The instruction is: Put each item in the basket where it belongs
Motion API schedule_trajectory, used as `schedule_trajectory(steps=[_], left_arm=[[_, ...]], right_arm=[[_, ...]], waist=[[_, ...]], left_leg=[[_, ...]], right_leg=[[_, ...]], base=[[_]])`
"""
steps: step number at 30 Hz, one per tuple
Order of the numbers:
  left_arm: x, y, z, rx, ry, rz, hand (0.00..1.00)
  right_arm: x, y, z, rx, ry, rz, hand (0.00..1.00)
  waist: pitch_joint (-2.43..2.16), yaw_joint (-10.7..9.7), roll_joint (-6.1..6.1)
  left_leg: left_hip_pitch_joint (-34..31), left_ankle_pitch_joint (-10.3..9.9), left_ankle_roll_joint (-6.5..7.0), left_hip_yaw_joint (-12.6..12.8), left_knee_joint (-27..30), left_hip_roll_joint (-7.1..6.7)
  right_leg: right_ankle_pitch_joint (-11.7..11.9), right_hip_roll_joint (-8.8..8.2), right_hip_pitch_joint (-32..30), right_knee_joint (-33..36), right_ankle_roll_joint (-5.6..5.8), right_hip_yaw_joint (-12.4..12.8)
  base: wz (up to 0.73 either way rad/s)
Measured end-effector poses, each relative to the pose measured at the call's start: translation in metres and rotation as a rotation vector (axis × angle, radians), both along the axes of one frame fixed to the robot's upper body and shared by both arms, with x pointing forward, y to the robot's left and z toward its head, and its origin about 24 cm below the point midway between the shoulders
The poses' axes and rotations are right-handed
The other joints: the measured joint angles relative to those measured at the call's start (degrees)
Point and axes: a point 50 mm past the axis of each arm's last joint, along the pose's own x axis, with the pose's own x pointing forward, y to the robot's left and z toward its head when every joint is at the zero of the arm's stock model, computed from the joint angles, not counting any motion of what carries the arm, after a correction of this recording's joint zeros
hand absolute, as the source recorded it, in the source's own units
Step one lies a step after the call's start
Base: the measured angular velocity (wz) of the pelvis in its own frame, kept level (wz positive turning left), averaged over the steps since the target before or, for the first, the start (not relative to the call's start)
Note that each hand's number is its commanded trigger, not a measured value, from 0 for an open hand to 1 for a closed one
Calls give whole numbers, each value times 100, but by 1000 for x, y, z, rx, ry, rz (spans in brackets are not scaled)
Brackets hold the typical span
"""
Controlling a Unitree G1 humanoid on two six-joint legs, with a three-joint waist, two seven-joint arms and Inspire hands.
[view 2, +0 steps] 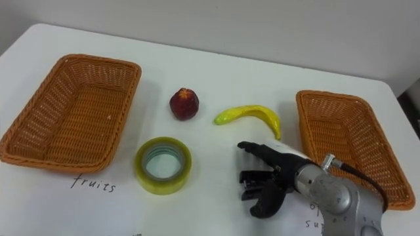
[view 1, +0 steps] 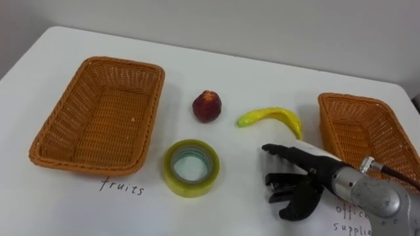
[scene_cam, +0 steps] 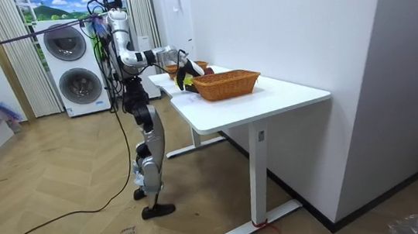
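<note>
We see 1 white table (view 1: 262,78) with 6 things on it. 1 empty wicker basket (view 1: 98,118) sits at its left and a 2nd basket (view 1: 367,131), also empty, at its right. Between them lie a red peach (view 1: 207,106) and a yellow banana (view 1: 272,118), near each other but apart. A roll of tape (view 1: 190,187) lies flat nearer us. Handwriting (view 1: 121,187) marks the tabletop.

right hand (view 1: 310,169): black fingers (view 1: 278,149) | white back shell | silver wrist | dark cable
</note>
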Motion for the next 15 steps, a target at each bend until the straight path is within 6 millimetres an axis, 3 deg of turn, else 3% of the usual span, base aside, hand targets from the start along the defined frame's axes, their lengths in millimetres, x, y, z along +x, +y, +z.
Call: schedule_trajectory(steps=[15], left_arm=[[-2,0,0,-1,3,0,0]], right_arm=[[1,3,0,-56,-18,-5,0]], waist=[[-5,14,28]], left_leg=[[2,2,3,14,8,-4]], right_leg=[[1,-3,0,2,1,9]], base=[[0]])
